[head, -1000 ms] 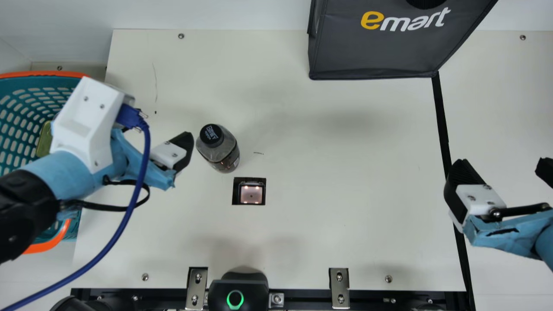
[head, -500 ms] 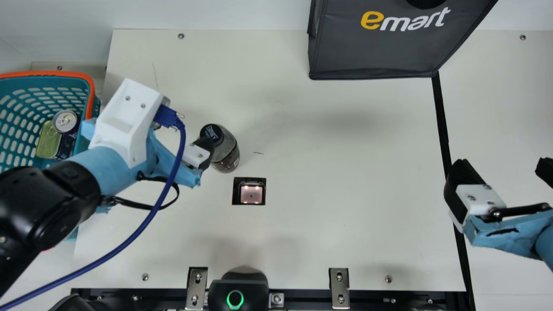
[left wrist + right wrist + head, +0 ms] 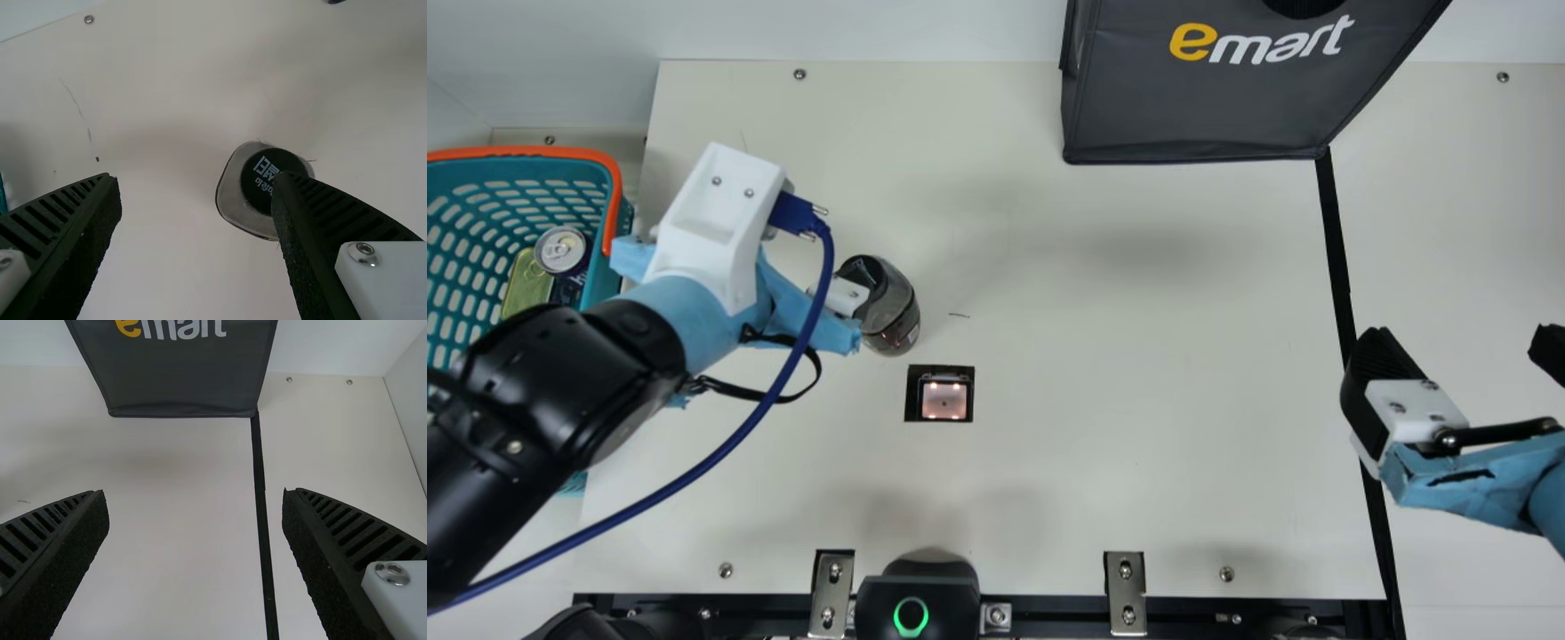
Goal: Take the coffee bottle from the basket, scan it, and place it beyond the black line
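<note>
In the main view, the coffee bottle (image 3: pixel 895 324) stands on the worktop (image 3: pixel 1103 356) between the basket (image 3: pixel 525 153) and the scanner (image 3: pixel 944 400), near the latter; its top is partly hidden behind one finger of the left claw (image 3: pixel 848 296). The claw's other finger is hidden under the white wrist cover (image 3: pixel 716 213), and whether the finger in sight touches the bottle I cannot tell. A blue cable (image 3: pixel 738 436) crosses in front of that arm. In the basket, a silver-topped can (image 3: pixel 560 250) shows well, but the flat tin (image 3: pixel 527 283) beside it is partly covered by the arm. The right claw (image 3: pixel 1463 347), its second finger cut off by the edge, stands wide and holds nothing, hiding a stretch of the black line (image 3: pixel 1335 249). The dark bag (image 3: pixel 1209 102) is cut off along its upper part. In the left wrist view, the left claw (image 3: pixel 197 179) is wide and grips nothing; one finger covers an edge of the bottle's black cap (image 3: pixel 270 177), and the bottle's lower body is hidden beneath its shoulders. A dark scrap at the border is too cropped to name. In the right wrist view, the right claw (image 3: pixel 195 495) is wide, the black line running across the worktop in its gap, with the bag again cropped.
</note>
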`<move>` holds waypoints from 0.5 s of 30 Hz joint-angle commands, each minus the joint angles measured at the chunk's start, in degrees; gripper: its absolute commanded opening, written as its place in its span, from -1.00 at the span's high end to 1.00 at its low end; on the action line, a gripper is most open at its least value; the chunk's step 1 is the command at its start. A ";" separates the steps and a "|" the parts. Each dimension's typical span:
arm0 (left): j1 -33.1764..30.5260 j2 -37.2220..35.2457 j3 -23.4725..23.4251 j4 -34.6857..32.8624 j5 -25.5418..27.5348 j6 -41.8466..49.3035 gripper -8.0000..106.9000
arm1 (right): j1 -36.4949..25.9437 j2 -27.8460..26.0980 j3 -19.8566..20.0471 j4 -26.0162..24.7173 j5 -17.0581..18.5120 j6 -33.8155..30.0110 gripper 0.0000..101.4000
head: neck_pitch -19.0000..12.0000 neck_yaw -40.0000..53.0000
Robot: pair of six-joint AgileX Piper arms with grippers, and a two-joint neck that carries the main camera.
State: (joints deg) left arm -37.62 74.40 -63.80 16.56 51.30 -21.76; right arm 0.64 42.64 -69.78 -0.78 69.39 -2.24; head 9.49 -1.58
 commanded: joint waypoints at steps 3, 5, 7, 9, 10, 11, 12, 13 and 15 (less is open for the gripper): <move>-1.40 1.45 -1.42 1.44 1.20 -2.62 -0.71 | 0.00 0.00 0.00 0.00 0.00 0.00 -0.79 | -1.57 0.00; -2.14 2.15 -2.30 2.06 1.80 -3.64 -0.71 | 0.00 0.00 0.00 0.00 0.00 0.00 -0.79 | -1.57 0.00; -2.90 2.80 -3.20 2.66 2.44 -4.58 -0.71 | 0.00 0.00 0.00 0.00 0.00 0.00 -0.79 | -1.57 0.00; -3.61 3.38 -4.08 3.21 3.07 -5.43 -0.71 | 0.00 0.00 0.00 0.00 0.00 0.00 -0.79 | -1.57 0.00; -3.91 3.67 -4.48 3.44 3.32 -5.78 -0.71 | 0.00 0.00 0.00 0.00 0.00 0.00 -0.79 | -1.57 0.00; -4.19 3.92 -4.85 3.63 3.57 -6.10 -0.71 | 0.00 0.00 0.00 0.00 0.00 0.00 -0.79 | -1.57 0.00; -4.52 4.18 -5.22 3.85 3.83 -6.48 -0.71 | 0.00 0.00 0.00 0.00 0.00 0.00 -0.79 | -1.57 0.00; -4.83 4.41 -5.56 4.03 4.08 -6.84 -0.71 | 0.00 0.00 0.00 0.00 0.00 0.00 -0.79 | -1.57 0.00; -5.44 4.83 -6.09 4.37 4.54 -7.56 -0.71 | 0.00 0.00 0.00 0.00 0.00 0.00 -0.79 | -1.57 0.00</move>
State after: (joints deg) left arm -42.91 79.07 -69.76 20.72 55.61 -29.02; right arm 0.64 42.64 -69.78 -0.78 69.39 -2.24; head 9.40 -1.58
